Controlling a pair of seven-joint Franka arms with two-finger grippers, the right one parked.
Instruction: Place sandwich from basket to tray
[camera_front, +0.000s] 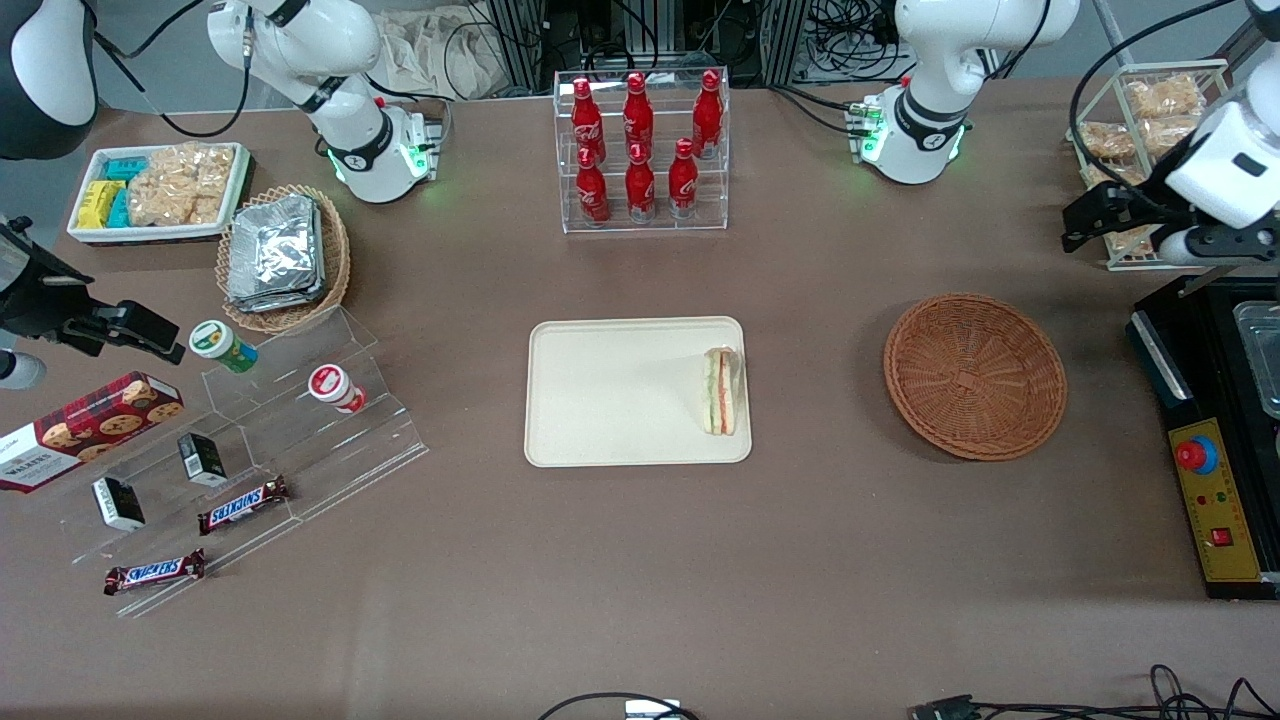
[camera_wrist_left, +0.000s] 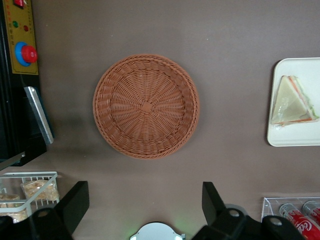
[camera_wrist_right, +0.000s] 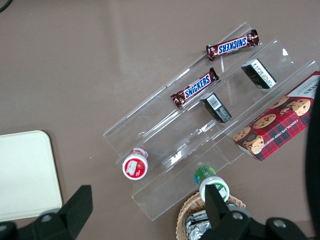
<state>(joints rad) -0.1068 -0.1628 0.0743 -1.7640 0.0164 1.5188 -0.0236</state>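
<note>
The clear-wrapped sandwich (camera_front: 722, 392) (camera_wrist_left: 292, 101) lies on the cream-beige tray (camera_front: 620, 400) (camera_wrist_left: 300, 137), close to the tray edge that faces the basket. Nothing is in the reddish-brown wicker basket (camera_front: 974, 375) (camera_wrist_left: 146, 106), which sits beside the tray toward the working arm's end of the table. My gripper (camera_front: 1080, 225) (camera_wrist_left: 144, 202) hangs high above the table, farther from the front camera than the basket. It is open, and bare table and part of a white robot base show between its black fingers (camera_wrist_left: 75, 200).
A clear rack of red cola bottles (camera_front: 640, 150) stands farther from the front camera than the tray. A wire rack of snack bags (camera_front: 1150, 150) and a black control box with a red button (camera_front: 1215, 480) sit near my gripper. A foil-packet basket (camera_front: 283, 255) and an acrylic snack stand (camera_front: 300, 440) lie toward the parked arm's end.
</note>
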